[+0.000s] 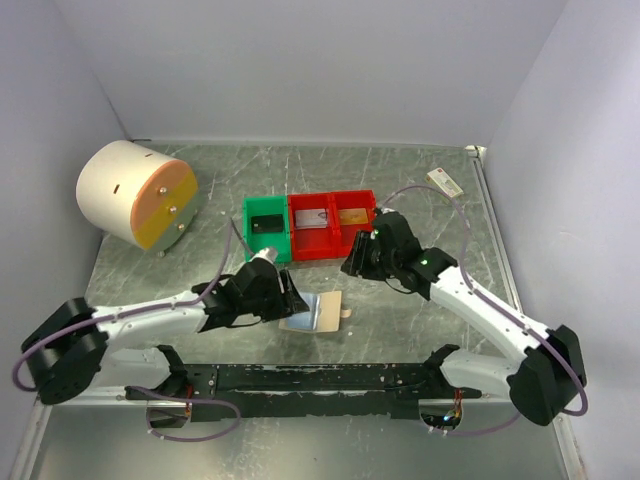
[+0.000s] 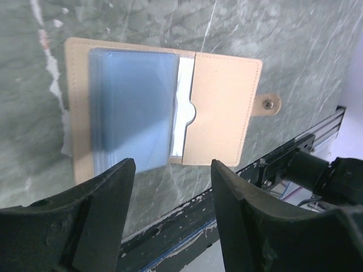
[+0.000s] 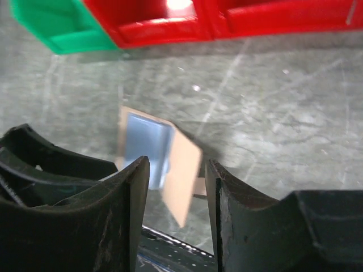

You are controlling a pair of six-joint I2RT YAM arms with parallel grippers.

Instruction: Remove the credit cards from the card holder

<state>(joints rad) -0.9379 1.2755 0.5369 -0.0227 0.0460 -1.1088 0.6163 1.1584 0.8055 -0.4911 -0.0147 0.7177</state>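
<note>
The tan card holder (image 2: 221, 107) lies open and flat on the table, its pale blue-grey pockets (image 2: 133, 107) to the left and its tab (image 2: 267, 103) to the right. A pale strip shows at the pocket mouth; I cannot tell whether it is a card. My left gripper (image 2: 173, 187) hangs open just above the card holder (image 1: 318, 312), with nothing between its fingers. My right gripper (image 3: 174, 181) is open and empty too, above the table beside the red bins, the card holder (image 3: 180, 170) beyond it. Credit cards lie in the bins: dark (image 1: 266, 223), silver (image 1: 314, 217), gold (image 1: 352, 213).
A green bin (image 1: 251, 232) and two red bins (image 1: 330, 246) stand in a row behind the holder. A white drum with an orange and yellow face (image 1: 135, 195) sits at the back left. A small white box (image 1: 444, 182) lies at the back right. A black rail (image 1: 330, 378) runs along the near edge.
</note>
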